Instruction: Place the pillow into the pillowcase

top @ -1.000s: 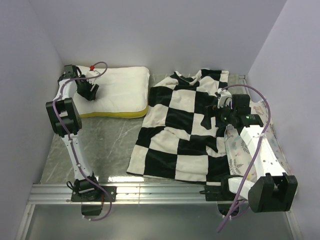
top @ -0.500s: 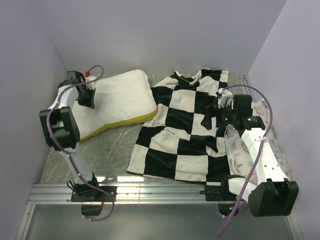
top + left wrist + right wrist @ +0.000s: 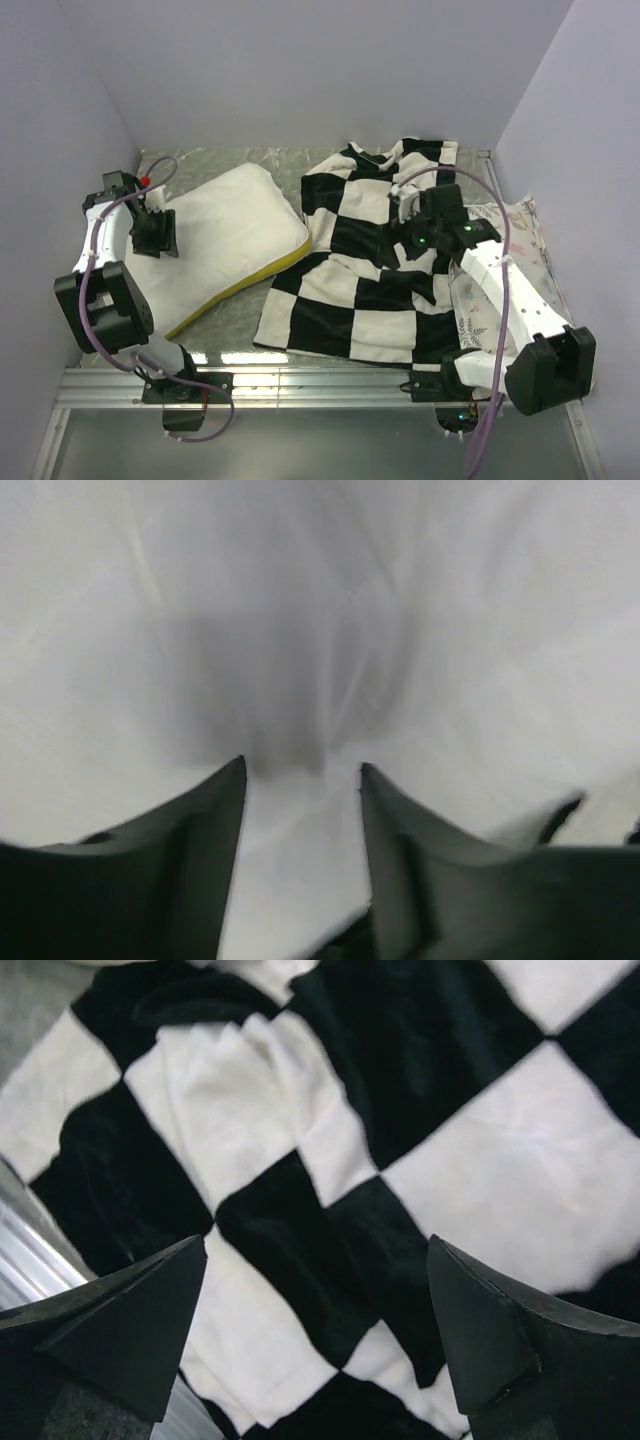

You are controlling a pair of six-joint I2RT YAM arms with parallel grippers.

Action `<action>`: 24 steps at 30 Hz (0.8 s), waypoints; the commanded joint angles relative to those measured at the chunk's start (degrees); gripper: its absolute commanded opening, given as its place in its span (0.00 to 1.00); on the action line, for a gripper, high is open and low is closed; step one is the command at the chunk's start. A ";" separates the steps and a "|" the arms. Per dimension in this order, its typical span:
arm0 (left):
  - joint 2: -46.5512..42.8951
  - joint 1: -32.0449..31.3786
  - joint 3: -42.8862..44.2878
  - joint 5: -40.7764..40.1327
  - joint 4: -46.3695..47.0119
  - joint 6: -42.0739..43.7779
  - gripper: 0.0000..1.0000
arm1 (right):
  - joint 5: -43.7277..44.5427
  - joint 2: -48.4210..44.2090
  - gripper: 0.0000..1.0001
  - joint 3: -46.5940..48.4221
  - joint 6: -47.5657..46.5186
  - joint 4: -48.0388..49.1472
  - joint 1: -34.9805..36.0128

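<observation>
With the left gripper [image 3: 303, 772] pinched on only a thin fold of the pillow [image 3: 225, 235] lying at the left, the cloth could slip free under a pull, and the right gripper [image 3: 318, 1250], fingers wide apart above the flat pillowcase [image 3: 360, 275] at the right, holds no opening ready.

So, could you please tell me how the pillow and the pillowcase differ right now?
The pillow is plain white with a yellow edge band; the pillowcase has big black-and-white checks. The pillow is plump, the pillowcase flat and rumpled. The left tool opens over the pillow; the right tool hangs open over the pillowcase. Both are soft fabric on the table.
</observation>
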 commanded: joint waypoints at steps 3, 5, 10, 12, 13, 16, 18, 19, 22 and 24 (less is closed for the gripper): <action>-5.56 -0.13 8.73 14.85 -9.34 16.24 0.95 | 4.72 5.45 0.95 1.54 -4.77 -1.64 7.95; -4.59 -3.46 12.06 15.51 -10.67 22.14 0.99 | 6.82 7.48 0.93 0.66 -5.48 -0.95 9.36; -0.47 -10.31 12.35 15.52 -3.23 28.07 0.99 | 11.22 15.38 0.89 1.00 -5.22 -0.24 14.01; 1.81 -12.08 11.65 14.38 -1.01 29.39 0.99 | 12.45 17.32 0.87 1.62 -4.87 -0.68 15.07; 4.18 -13.39 11.38 12.89 0.57 29.56 0.99 | 12.63 17.94 0.86 1.71 -4.78 -0.76 15.95; 8.40 -14.89 10.85 12.53 5.06 29.65 0.99 | 12.37 19.62 0.85 1.36 -4.26 -0.33 16.92; 10.69 -15.69 11.11 12.26 6.56 29.57 0.99 | 11.58 20.67 0.84 0.83 -3.55 0.11 17.97; 12.88 -16.65 10.94 12.00 7.00 29.56 0.99 | 11.31 21.20 0.84 0.57 -3.38 0.03 18.33; 15.18 -17.88 6.91 8.49 11.64 30.09 0.99 | 12.01 23.22 0.82 -0.31 -2.94 0.29 20.44; 15.89 -17.89 2.34 6.03 15.76 30.53 0.99 | 13.50 24.79 0.78 0.12 -2.15 0.38 22.02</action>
